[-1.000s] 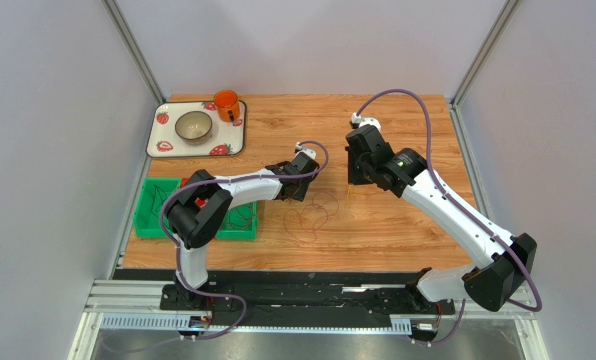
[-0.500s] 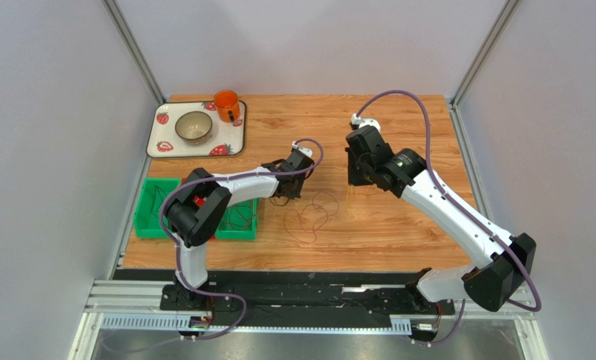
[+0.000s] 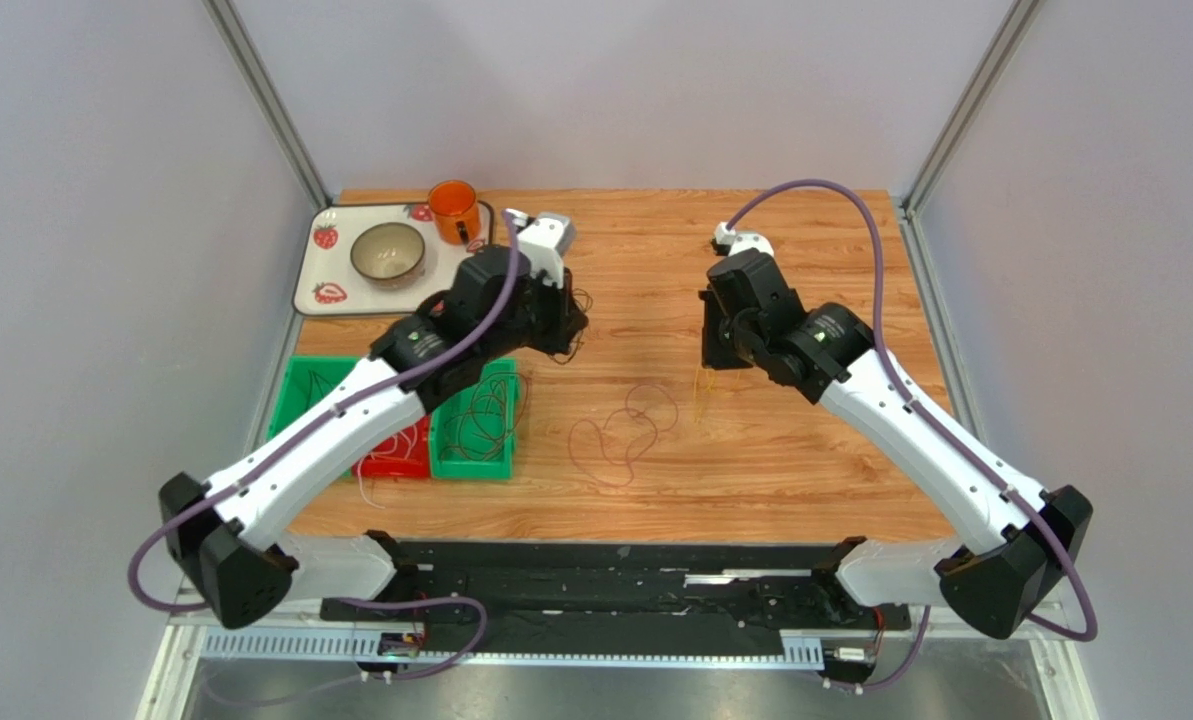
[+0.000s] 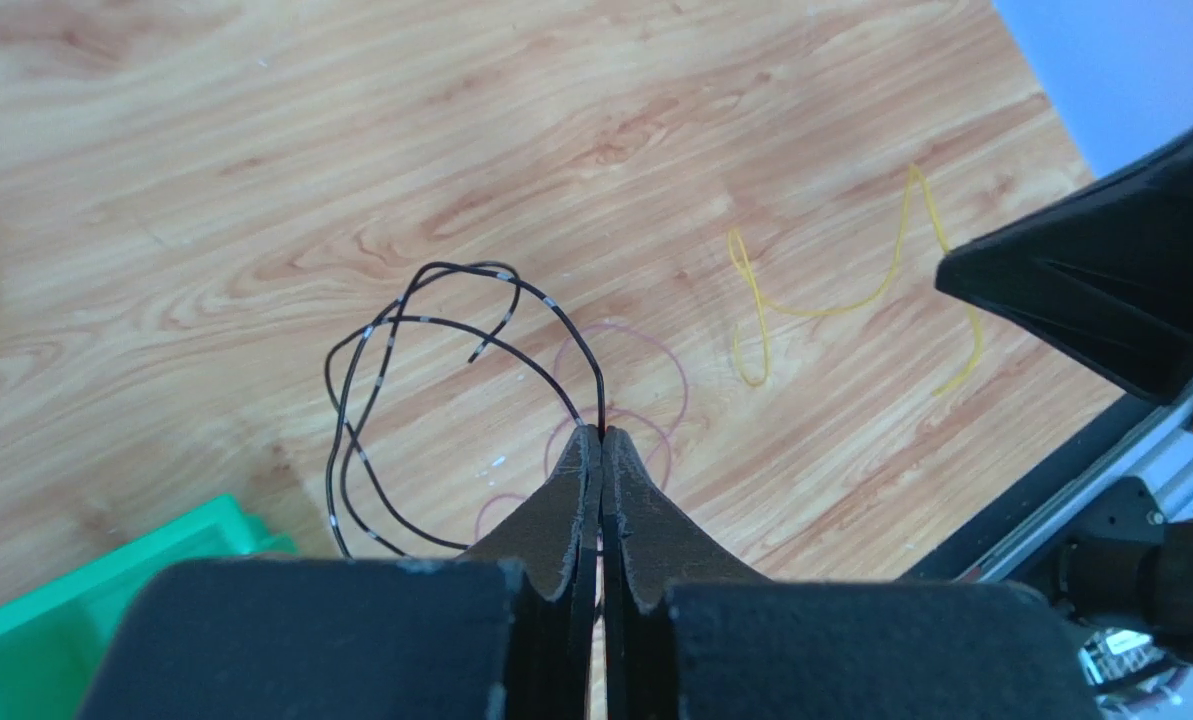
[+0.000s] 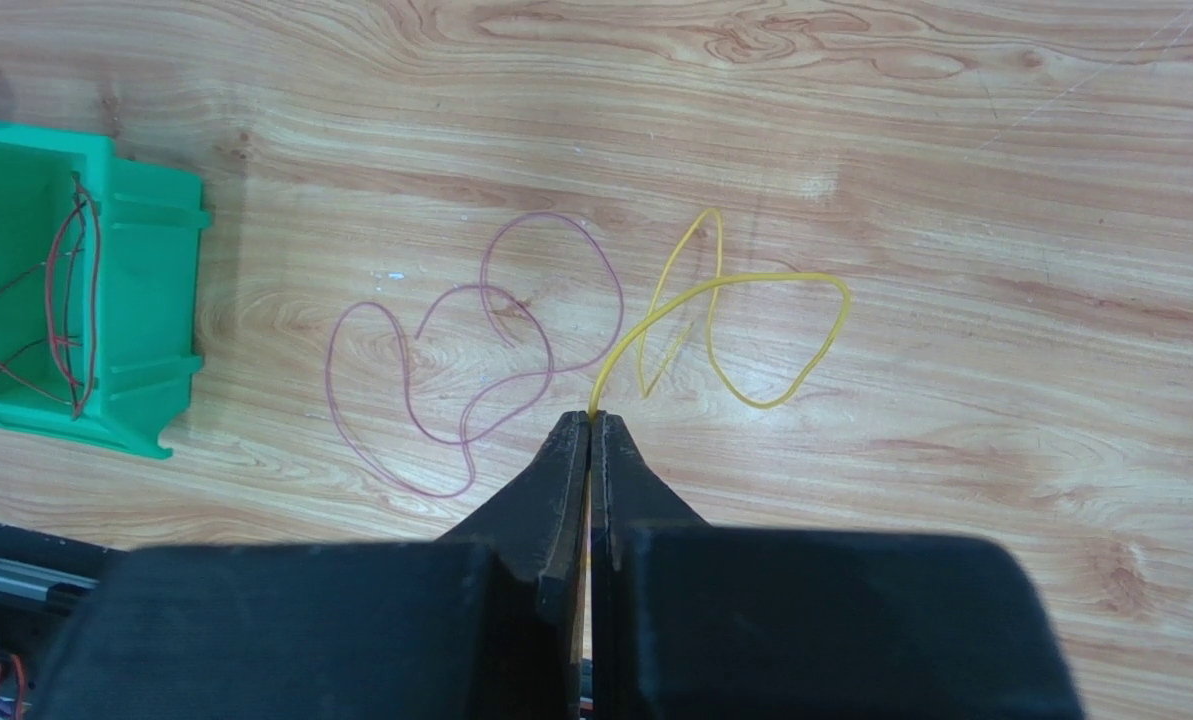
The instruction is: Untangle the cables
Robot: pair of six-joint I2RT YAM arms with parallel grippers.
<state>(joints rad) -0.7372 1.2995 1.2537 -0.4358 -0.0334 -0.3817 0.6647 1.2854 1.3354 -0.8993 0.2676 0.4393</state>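
Note:
My left gripper point(image 3: 562, 318) is shut on a thin black cable with white marks point(image 4: 407, 323), which hangs in loops above the table; in the left wrist view the jaws point(image 4: 602, 438) are pressed together on its end. My right gripper point(image 3: 712, 357) is shut on a yellow cable point(image 5: 752, 338) that dangles to the wood point(image 3: 703, 393); its tips point(image 5: 592, 420) pinch the wire's end. A dark red-brown cable point(image 3: 617, 435) lies looped on the table between the two grippers, free of both, and also shows in the right wrist view point(image 5: 467, 375).
Two green bins point(image 3: 475, 443) at the left hold more thin cables, with a red patch between them. A strawberry-print tray point(image 3: 317, 285) at the back left carries a bowl point(image 3: 387, 252) and an orange mug point(image 3: 454, 210). Grey walls close the sides.
My left arm has swung up and toward the back left, carrying the black cable away from the red-brown loops. My right gripper has barely moved with the yellow cable.

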